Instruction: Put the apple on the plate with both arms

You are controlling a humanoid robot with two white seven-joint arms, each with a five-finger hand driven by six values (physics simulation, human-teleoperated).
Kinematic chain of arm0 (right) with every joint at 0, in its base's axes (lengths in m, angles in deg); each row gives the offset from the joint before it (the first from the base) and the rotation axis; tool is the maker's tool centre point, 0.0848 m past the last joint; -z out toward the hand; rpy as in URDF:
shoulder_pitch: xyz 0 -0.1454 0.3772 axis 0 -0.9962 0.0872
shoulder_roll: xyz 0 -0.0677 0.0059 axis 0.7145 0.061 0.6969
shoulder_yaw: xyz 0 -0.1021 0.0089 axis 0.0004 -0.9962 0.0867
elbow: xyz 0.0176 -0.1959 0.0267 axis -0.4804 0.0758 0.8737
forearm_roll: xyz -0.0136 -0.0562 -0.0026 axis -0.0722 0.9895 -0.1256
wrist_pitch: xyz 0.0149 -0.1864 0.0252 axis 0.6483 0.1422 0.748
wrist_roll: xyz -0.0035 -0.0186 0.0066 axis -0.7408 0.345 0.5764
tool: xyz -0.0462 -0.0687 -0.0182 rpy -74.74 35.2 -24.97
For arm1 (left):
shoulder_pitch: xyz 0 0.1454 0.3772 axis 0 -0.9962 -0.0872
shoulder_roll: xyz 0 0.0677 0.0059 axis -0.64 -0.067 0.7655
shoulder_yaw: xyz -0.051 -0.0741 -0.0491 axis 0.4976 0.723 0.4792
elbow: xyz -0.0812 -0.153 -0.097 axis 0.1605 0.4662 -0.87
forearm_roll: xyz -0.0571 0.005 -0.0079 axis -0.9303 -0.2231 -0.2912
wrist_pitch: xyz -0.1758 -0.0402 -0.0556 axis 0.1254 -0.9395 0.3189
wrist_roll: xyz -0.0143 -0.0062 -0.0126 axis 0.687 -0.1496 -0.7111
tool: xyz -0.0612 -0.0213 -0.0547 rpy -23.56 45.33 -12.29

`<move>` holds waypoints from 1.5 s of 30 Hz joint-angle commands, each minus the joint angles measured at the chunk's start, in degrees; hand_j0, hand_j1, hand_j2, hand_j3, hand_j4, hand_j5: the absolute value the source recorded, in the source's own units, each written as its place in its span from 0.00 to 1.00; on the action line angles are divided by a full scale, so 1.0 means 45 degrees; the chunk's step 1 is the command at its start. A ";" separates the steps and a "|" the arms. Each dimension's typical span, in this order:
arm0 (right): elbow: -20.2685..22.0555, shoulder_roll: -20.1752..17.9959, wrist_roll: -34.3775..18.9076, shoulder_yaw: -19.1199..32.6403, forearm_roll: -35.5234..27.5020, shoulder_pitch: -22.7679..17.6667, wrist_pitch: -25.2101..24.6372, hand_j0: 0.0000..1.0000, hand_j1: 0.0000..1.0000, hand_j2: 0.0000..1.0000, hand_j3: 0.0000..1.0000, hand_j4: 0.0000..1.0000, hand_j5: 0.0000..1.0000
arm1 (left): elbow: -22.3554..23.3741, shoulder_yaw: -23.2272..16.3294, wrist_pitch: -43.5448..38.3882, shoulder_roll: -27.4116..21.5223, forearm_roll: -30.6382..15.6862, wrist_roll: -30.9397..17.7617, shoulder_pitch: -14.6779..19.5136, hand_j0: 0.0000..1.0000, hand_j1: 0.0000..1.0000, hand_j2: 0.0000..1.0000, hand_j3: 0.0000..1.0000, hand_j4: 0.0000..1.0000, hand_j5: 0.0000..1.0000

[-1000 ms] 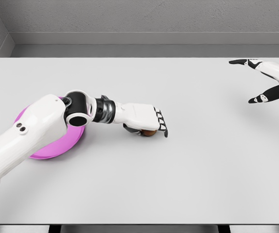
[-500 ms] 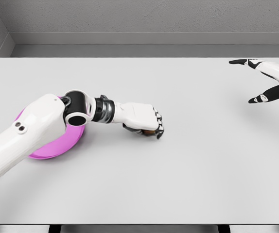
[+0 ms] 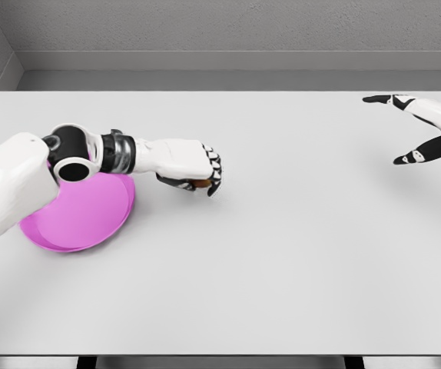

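Apple (image 3: 197, 183) mostly hidden under L hand (image 3: 193, 165), fingers curled round it, just right of pink plate (image 3: 82, 219), low over worktop (image 3: 297, 254). Looks like carry step, apple not yet on plate. To do well: keep grip firm, lift enough to clear plate rim, move left to plate centre, lower before release so it won't roll. R hand (image 3: 420, 127) far right, fingers spread, holds nothing.

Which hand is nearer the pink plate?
Left. The left hand sits just right of the plate, closed on the apple; the right hand hangs open at the far right edge.
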State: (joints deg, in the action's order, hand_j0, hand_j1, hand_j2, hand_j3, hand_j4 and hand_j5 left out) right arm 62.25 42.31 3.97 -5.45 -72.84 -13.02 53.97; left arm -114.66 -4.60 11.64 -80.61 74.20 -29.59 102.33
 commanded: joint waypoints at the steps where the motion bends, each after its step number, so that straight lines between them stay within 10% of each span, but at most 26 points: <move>1: 0.0006 -0.0095 0.0005 0.0009 -0.0100 0.0000 -0.0035 1.00 1.00 1.00 1.00 1.00 1.00 | -0.0213 0.0443 -0.0030 -0.1516 -0.1120 0.0017 0.0000 0.38 0.38 0.38 0.38 0.38 0.38; 8: 0.0006 -0.0095 0.0005 -0.0030 -0.0099 -0.0019 -0.0035 1.00 1.00 1.00 1.00 1.00 1.00 | -0.0057 0.1225 -0.0030 -0.4622 -0.1394 0.0017 -0.0703 0.38 0.38 0.38 0.38 0.38 0.38; 15: 0.0006 -0.0095 0.0005 -0.0030 -0.0080 -0.0020 -0.0035 1.00 1.00 1.00 1.00 1.00 1.00 | -0.0077 0.1225 -0.0030 -0.4876 -0.1453 0.0017 -0.0898 0.42 0.42 0.42 0.42 0.42 0.42; 17: 0.0006 -0.0095 0.0005 -0.0030 -0.0080 -0.0020 -0.0035 1.00 1.00 1.00 1.00 1.00 1.00 | -0.0116 0.1225 -0.0030 -0.4818 -0.1589 0.0036 -0.0918 0.58 0.58 0.58 0.58 0.58 0.58; 19: 0.0006 -0.0095 0.0005 -0.0030 -0.0080 -0.0039 -0.0035 1.00 1.00 1.00 1.00 1.00 1.00 | -0.0057 0.1225 -0.0030 -0.4837 -0.2234 0.0036 -0.0938 1.00 1.00 1.00 1.00 1.00 1.00; 31: 0.0006 -0.0095 0.0005 -0.0030 -0.0080 -0.0117 -0.0035 1.00 1.00 1.00 1.00 1.00 1.00 | -0.0077 0.1205 -0.0030 -0.4759 -0.2878 0.0056 -0.0977 1.00 1.00 1.00 1.00 1.00 1.00; 34: 0.0006 -0.0134 0.0005 -0.0030 -0.0080 -0.0234 -0.0035 1.00 1.00 1.00 1.00 1.00 1.00 | -0.0408 0.1166 -0.0030 -0.3724 -0.4558 0.0134 -0.0957 1.00 1.00 1.00 1.00 1.00 1.00; 45: -0.0052 -0.0720 0.0005 0.0009 -0.0041 -0.0410 -0.0035 1.00 1.00 1.00 1.00 1.00 1.00 | -0.0155 0.1205 -0.0030 -0.1712 -0.4871 0.0114 -0.0684 1.00 1.00 1.00 1.00 1.00 1.00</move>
State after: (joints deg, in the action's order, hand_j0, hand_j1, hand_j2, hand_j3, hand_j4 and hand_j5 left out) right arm 61.94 39.29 3.97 -5.45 -72.59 -14.86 53.97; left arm -115.64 0.75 11.62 -88.74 52.90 -29.10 99.25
